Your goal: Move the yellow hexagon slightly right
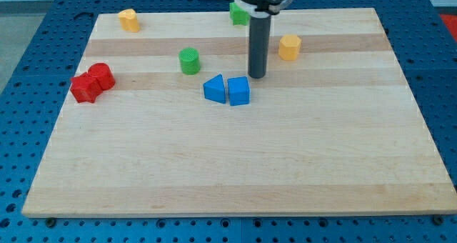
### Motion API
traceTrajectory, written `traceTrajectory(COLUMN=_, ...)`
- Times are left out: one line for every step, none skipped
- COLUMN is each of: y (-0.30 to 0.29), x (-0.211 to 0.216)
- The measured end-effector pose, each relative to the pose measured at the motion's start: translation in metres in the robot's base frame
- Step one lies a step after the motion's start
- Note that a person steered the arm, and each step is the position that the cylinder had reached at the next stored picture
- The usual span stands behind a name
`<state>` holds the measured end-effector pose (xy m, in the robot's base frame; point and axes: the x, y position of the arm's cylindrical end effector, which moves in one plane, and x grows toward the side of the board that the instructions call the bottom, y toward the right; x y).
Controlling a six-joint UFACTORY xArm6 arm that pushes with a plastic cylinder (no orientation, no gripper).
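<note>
The yellow hexagon (289, 47) stands on the wooden board toward the view's upper right. My tip (257, 76) rests on the board to the view's left of and a little below the hexagon, apart from it. The tip is just above and right of a blue cube (238, 91), which sits beside a blue triangle (213, 88).
A green cylinder (189, 61) stands left of the tip. A green block (238, 14) sits at the top, partly hidden by the arm. A yellow block (128, 19) is at the top left. Two red blocks (93, 82) touch near the left edge of the board (235, 164).
</note>
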<state>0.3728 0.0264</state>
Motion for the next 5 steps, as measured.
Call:
traceTrajectory(y=-0.007, x=-0.007)
traceTrajectory(y=-0.003, x=-0.036)
traceTrajectory(y=0.033, x=-0.066)
traceTrajectory(y=0.071, x=-0.071)
traceTrajectory(y=0.062, x=-0.070)
